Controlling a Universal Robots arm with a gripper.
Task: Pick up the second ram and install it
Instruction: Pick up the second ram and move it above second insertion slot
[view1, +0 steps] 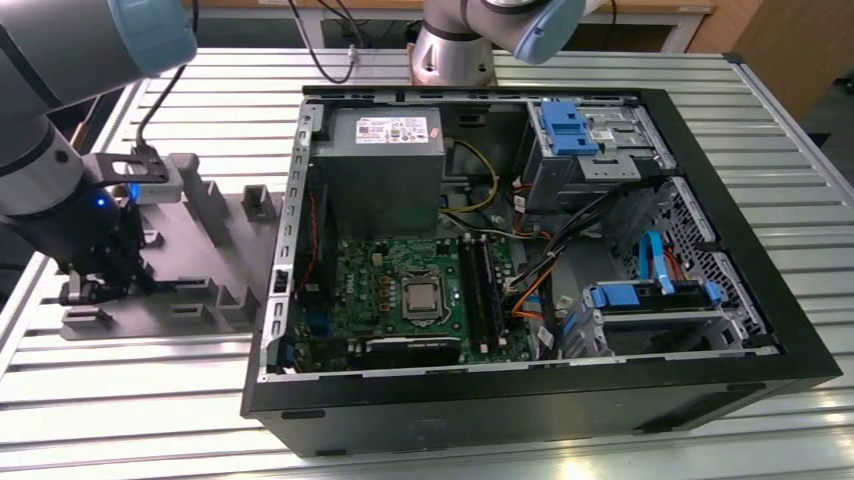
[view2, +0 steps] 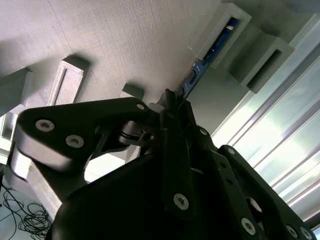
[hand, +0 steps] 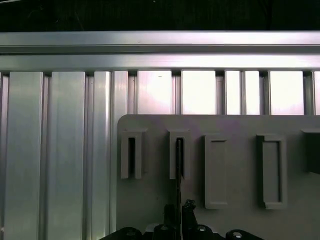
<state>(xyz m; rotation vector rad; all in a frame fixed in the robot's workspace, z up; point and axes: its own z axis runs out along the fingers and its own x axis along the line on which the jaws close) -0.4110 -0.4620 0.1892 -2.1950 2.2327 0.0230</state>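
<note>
Now the hand (view2: 177, 100) is part open around the second ram (view2: 200, 67). Its far end sits in a slot of the grey tray (hand: 295, 125).

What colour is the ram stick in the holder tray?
The ram stick is blue, clearest in the second wrist view.

Open black computer case (view1: 534, 405) lying on a slatted metal table (view1: 787, 150). Inside: green motherboard (view1: 360, 270), grey power supply (view1: 380, 175), blue drive brackets (view1: 577, 128). Grey holder tray (view1: 214, 255) with raised blocks just beside the case, on the exterior view's left.
</note>
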